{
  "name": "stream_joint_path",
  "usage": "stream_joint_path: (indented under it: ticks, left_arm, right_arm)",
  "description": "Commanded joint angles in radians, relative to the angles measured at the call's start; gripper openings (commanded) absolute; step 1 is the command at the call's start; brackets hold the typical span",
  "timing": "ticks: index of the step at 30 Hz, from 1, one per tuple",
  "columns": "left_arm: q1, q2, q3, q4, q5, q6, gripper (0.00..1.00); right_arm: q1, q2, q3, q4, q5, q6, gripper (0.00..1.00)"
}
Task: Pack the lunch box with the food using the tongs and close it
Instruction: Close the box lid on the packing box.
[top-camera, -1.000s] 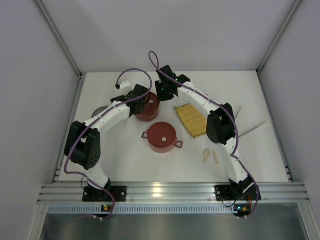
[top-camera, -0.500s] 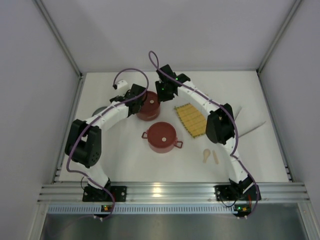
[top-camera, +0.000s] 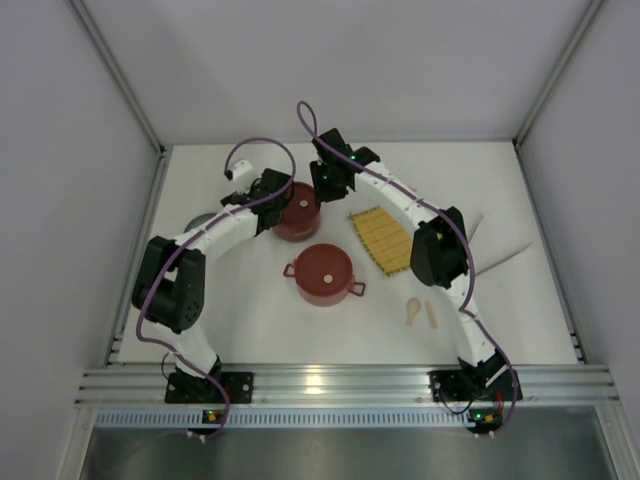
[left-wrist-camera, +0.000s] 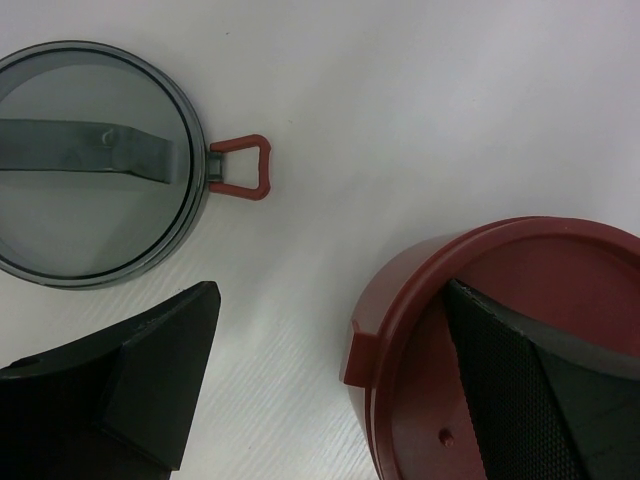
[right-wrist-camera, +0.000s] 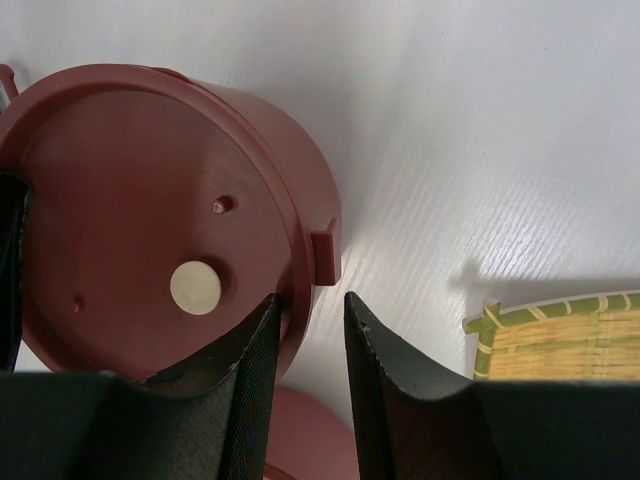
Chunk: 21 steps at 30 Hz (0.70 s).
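The far pot (top-camera: 298, 222) and near pot (top-camera: 323, 273) are lidded, so their contents are hidden. The left gripper (left-wrist-camera: 330, 300) is spread wide. The right gripper (right-wrist-camera: 312, 298) is narrowed at the far pot's 1 o'clock rim, and a grip cannot be told.

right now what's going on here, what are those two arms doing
Both arms are at the far round dark-red plastic lunch box pot, closed on top. The right gripper has narrowed jaws astride its rim; whether they pinch it is unclear. The left gripper is wide open, one finger over the top, the other outside. A second dark-red lidded pot sits nearer, a clear grey round lid lies to the left, a yellow woven mat to the right.
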Motion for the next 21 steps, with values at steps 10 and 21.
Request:
stream_joint_path:
  ticks: [10,21]
  left_arm:
    - [0.009,0.113,-0.063,-0.119,0.144,0.018,0.98]
    - [0.009,0.041,-0.207,-0.097,0.207,-0.008,0.98]
  right_arm:
    - [-0.019,0.138,-0.002,-0.084,0.067,-0.044,0.32]
    - [-0.028,0.173,0.011,-0.092,0.087,-0.039,0.33]
